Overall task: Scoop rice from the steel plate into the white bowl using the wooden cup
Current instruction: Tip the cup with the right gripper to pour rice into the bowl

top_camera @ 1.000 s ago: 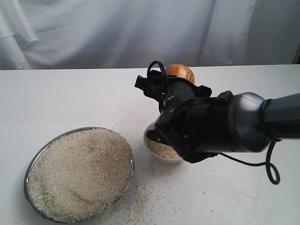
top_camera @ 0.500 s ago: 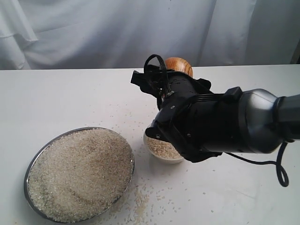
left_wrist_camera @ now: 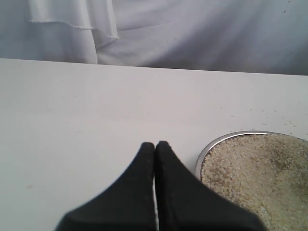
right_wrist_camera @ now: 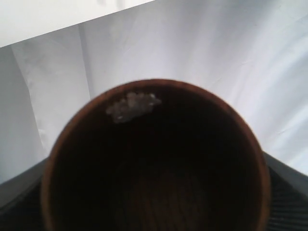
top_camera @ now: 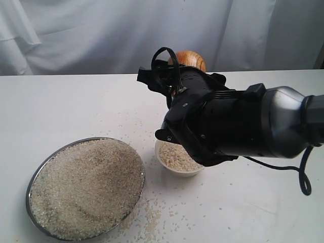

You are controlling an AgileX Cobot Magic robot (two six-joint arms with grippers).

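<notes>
The steel plate lies at the front left, heaped with rice. To its right stands the white bowl, partly filled with rice. My right gripper hangs over the bowl, shut on the wooden cup, whose brown body pokes out behind the wrist. In the right wrist view the wooden cup shows a dark inside with only a few grains stuck near the rim. My left gripper is shut and holds nothing, well above the table beside the steel plate. It does not show in the exterior view.
Loose grains are scattered on the white table around the plate and bowl. A white cloth hangs along the back edge. The right arm's black cable loops down at the right.
My right arm has lifted and shifted a little to the left with the cup in it, uncovering more of the bowl's rice. Plate and bowl have not moved.
</notes>
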